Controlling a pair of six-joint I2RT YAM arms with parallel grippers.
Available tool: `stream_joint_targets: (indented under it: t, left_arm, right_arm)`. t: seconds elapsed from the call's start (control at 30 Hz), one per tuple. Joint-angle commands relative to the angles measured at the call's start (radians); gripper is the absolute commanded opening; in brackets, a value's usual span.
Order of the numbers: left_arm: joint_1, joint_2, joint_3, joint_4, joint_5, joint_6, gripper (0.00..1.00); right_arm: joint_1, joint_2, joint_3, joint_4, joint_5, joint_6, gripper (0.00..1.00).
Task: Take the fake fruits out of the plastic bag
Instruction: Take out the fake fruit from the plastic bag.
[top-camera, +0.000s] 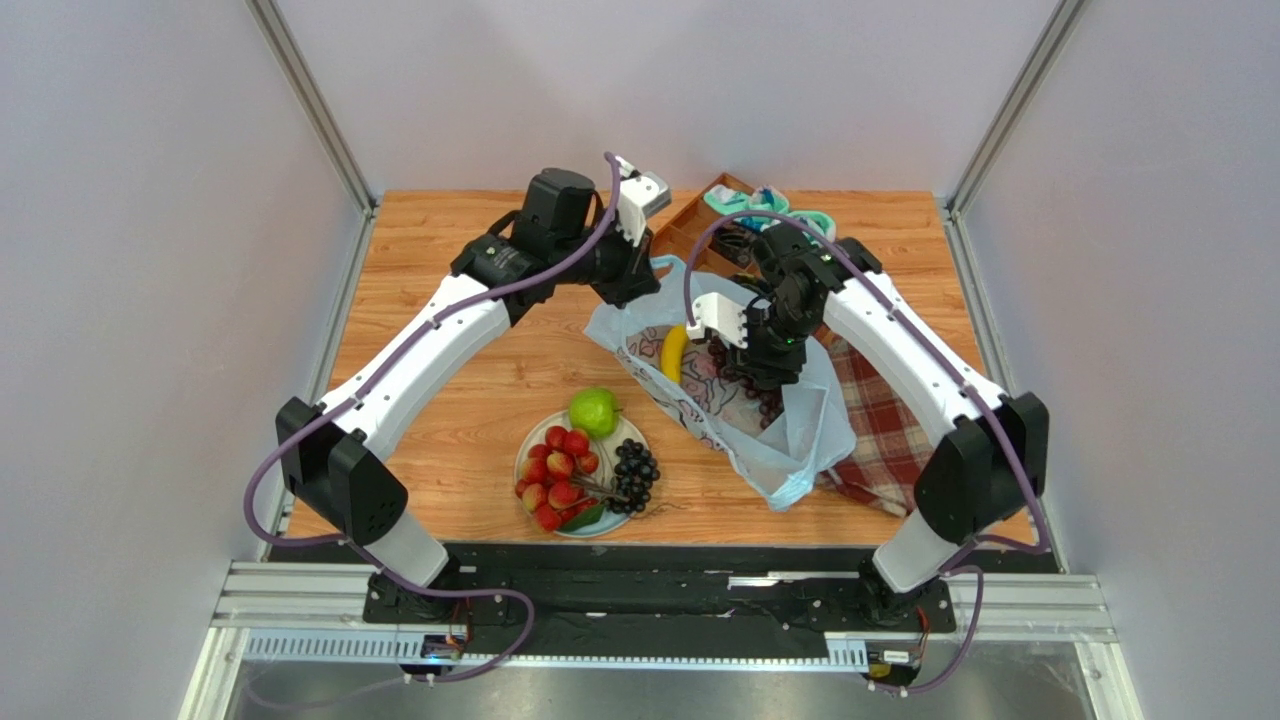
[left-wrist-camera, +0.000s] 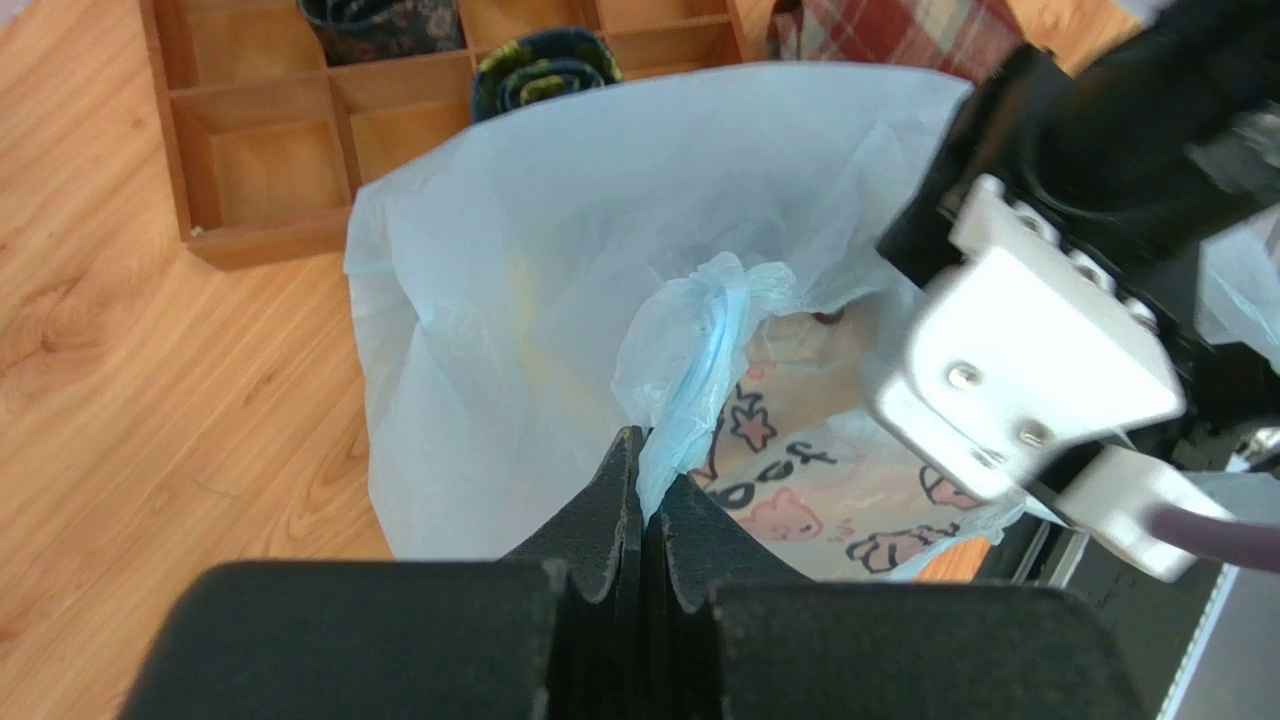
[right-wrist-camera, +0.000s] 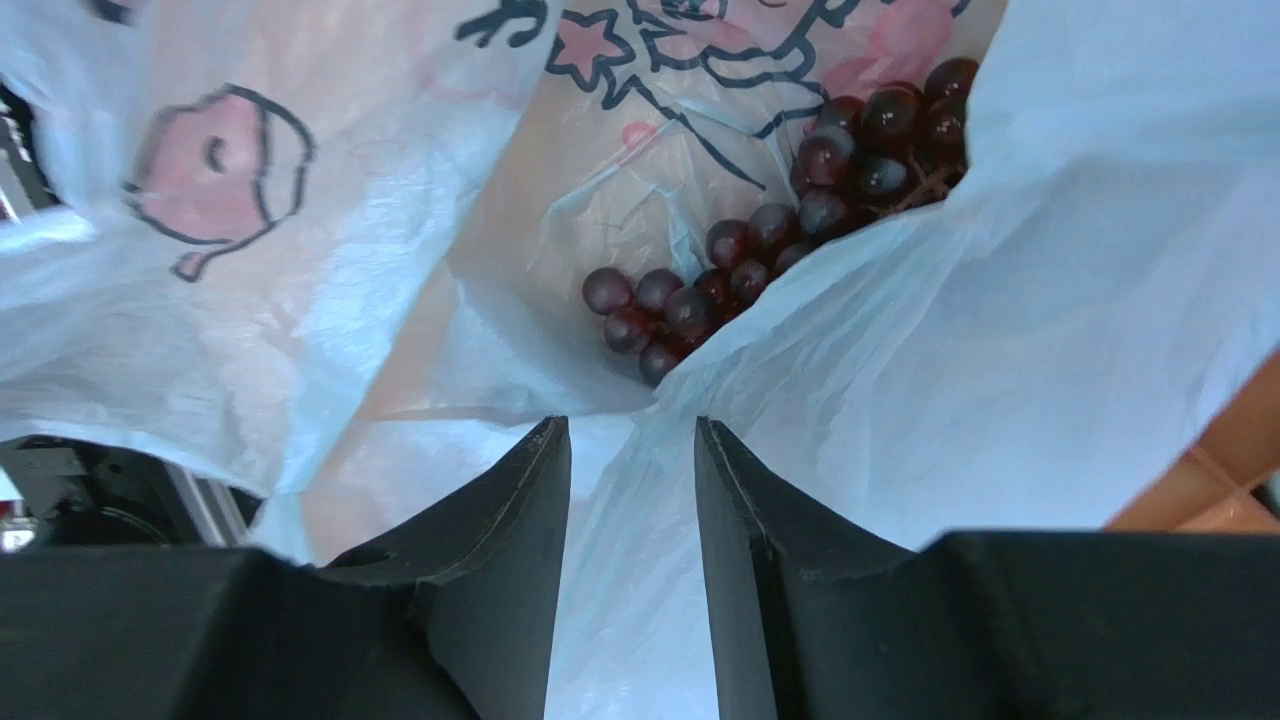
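Observation:
The pale-blue plastic bag (top-camera: 751, 413) with cartoon print lies on the table right of centre, its mouth to the left. My left gripper (top-camera: 639, 282) is shut on the bag's twisted handle (left-wrist-camera: 694, 360) and holds the mouth up; its fingertips (left-wrist-camera: 646, 450) pinch the film. My right gripper (top-camera: 759, 357) is inside the bag, open (right-wrist-camera: 631, 428), with bag film between its fingers. A dark purple grape bunch (right-wrist-camera: 781, 225) lies inside just ahead of it. A yellow banana (top-camera: 673, 354) shows in the bag's mouth. Red fruits (top-camera: 556, 473), a green apple (top-camera: 594, 411) and dark grapes (top-camera: 634, 473) are on a plate (top-camera: 613, 528).
A wooden compartment tray (top-camera: 694, 225) with rolled socks (top-camera: 759, 203) stands at the back, just behind the bag; it also shows in the left wrist view (left-wrist-camera: 271, 165). A red plaid cloth (top-camera: 887, 435) lies under the bag's right side. The right arm's wrist (left-wrist-camera: 1052, 330) is close to my left gripper.

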Motion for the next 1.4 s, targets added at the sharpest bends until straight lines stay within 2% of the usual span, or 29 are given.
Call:
stream_joint_targets:
  t: [0.0,0.27,0.47,0.5,0.63,0.73,0.87,0.97,1.1,1.23,1.37]
  left_arm:
    - [-0.017,-0.046,-0.011,-0.027,0.009,0.072,0.00]
    - [-0.020,-0.022,0.010,-0.027,-0.073,0.099,0.00]
    - [-0.020,-0.011,0.032,-0.025,-0.107,0.121,0.00]
    - [-0.020,-0.006,0.032,-0.016,-0.107,0.121,0.00]
    - [-0.021,0.003,0.036,-0.012,-0.098,0.111,0.00]
    - [-0.021,0.009,0.044,-0.006,-0.087,0.102,0.00]
    - [-0.021,0.018,0.062,0.011,-0.069,0.087,0.00]
    - [-0.020,0.021,0.082,0.017,-0.057,0.069,0.00]
    - [-0.021,0.024,0.102,0.025,-0.040,0.039,0.00]
    - [-0.020,0.034,0.102,0.034,-0.032,0.024,0.00]
    - [-0.021,0.038,0.098,0.036,-0.034,0.022,0.00]
  right_arm:
    - [0.002,0.039,0.061,0.052,-0.049,-0.110,0.40]
    - [-0.001,0.145,0.049,0.127,0.026,-0.225,0.42]
    - [-0.048,0.275,0.090,0.184,0.089,-0.220,0.51]
    - [-0.056,0.289,0.101,0.210,0.095,-0.200,0.56]
    - [-0.088,0.343,0.096,0.290,0.204,-0.164,0.60]
    - [-0.110,0.347,0.098,0.304,0.242,-0.144,0.60]
    - [-0.130,0.248,0.063,0.289,0.273,-0.146,0.62]
    - [-0.131,0.154,0.030,0.243,0.211,-0.163,0.62]
    - [-0.127,0.001,0.032,0.166,0.017,-0.187,0.61]
    - [-0.094,-0.021,0.026,0.143,-0.067,-0.212,0.56]
    - [-0.076,0.050,0.079,0.089,-0.098,-0.255,0.46]
